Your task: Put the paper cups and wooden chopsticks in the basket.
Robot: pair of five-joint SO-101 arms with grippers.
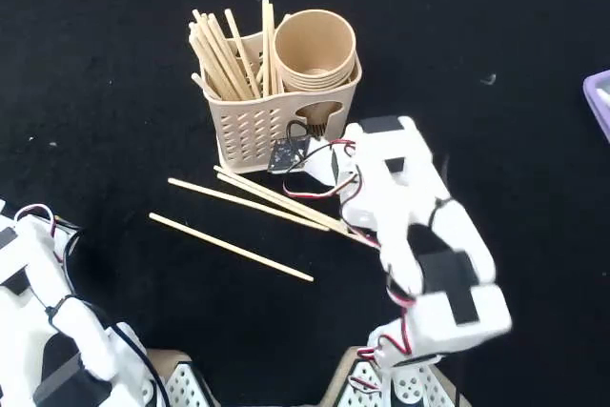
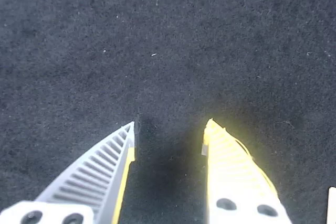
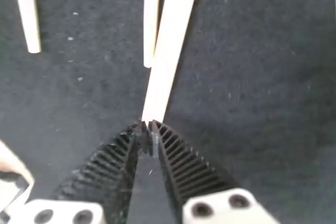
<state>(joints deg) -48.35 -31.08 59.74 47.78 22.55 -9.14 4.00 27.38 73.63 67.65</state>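
A beige slotted basket (image 1: 250,131) stands at the back of the black cloth. It holds stacked paper cups (image 1: 315,48) and a bunch of wooden chopsticks (image 1: 224,56). Several loose chopsticks (image 1: 232,248) lie on the cloth in front of it. In the right wrist view my right gripper (image 3: 148,127) is shut on the ends of two side-by-side chopsticks (image 3: 169,40), with two more chopsticks (image 3: 151,19) lying alongside. The right arm (image 1: 405,202) covers that spot in the high view. My left gripper (image 2: 169,129) stands open over bare cloth, nothing between its fingers.
The left arm (image 1: 43,331) sits at the near left corner, away from the chopsticks. A purple object (image 1: 599,97) pokes in at the right edge. Black cloth (image 1: 496,140) covers the whole table.
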